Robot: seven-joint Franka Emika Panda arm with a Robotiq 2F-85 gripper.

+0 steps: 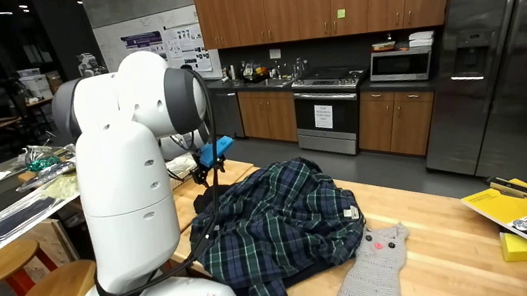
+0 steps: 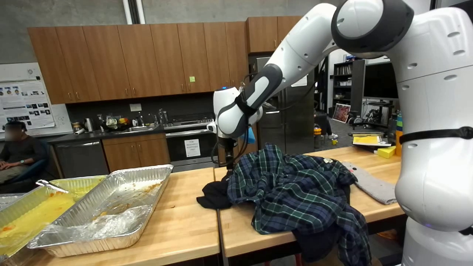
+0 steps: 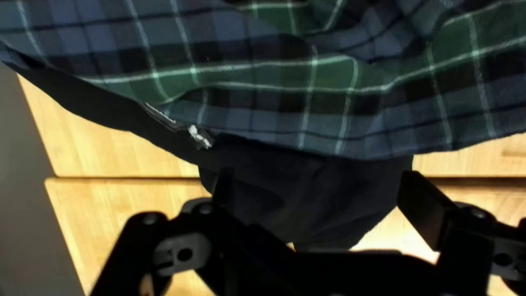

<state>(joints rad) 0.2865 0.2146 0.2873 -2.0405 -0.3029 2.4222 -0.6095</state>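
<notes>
Plaid shirt, green and navy with white lines, lies in a crumpled heap on the wooden surface. We note a white label near one end and a portion hanging over the surface's edge in both exterior views. Black cloth sticks out from under it, crossing the seam between two tabletops.

Pincer: we see its fingers spread wide, well apart, gripping nothing. It points down over the black cloth, just beside the shirt's lower border. We cannot tell whether it touches the fabric. A small pale fitting sits where black meets plaid, too blurred for us to identify.

Surroundings: beside the label end we record a gray knitted piece with dark button eyes and a pink nose. Farther along, a yellow-and-black booklet lies near a yellow block. Across the seam, in an exterior view, stands an aluminum foil tray with food residue and crumpled wrap inside.
</notes>
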